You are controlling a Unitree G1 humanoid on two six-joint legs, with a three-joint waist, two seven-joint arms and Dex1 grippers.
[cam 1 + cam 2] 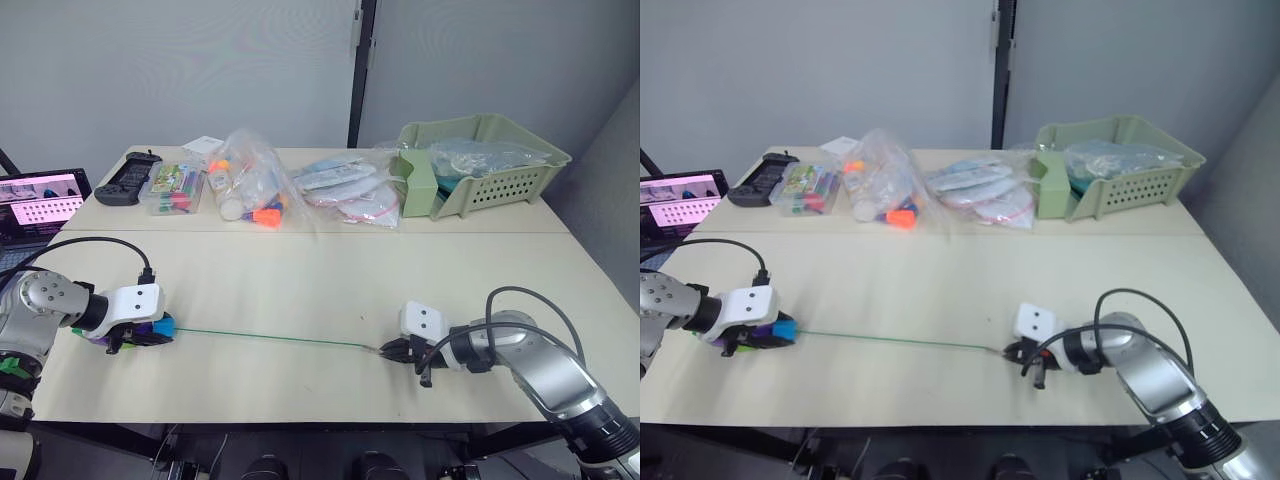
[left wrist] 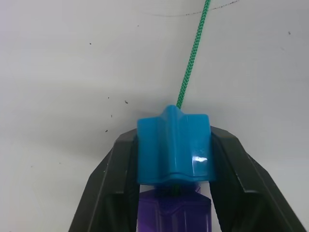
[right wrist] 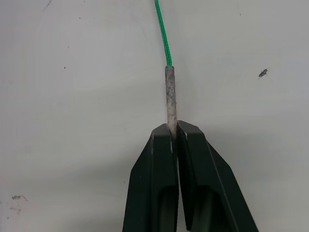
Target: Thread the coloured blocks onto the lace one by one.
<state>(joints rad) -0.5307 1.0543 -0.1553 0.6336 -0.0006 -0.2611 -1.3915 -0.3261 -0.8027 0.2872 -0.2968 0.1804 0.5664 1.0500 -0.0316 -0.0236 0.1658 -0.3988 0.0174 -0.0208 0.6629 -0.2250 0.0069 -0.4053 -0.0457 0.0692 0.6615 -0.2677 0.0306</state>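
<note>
A thin green lace [image 1: 270,339] runs taut across the cream table between my two grippers. At the front left, my left gripper [image 1: 150,332] is shut on a blue block [image 2: 174,147] threaded on the lace, with a purple block [image 2: 175,215] right behind it between the fingers. At the front right, my right gripper [image 1: 385,349] is shut on the lace's stiff pale tip [image 3: 170,96]. The fingers [image 3: 159,183] pinch the tip's end, and the green cord leaves the tip toward the left gripper.
Along the table's back stand a clear case of markers [image 1: 173,188], plastic bags with orange pieces [image 1: 250,190], more bags [image 1: 345,192] and a green basket [image 1: 480,160]. A black controller [image 1: 128,182] lies at the back left. A laptop [image 1: 35,205] is at the left edge.
</note>
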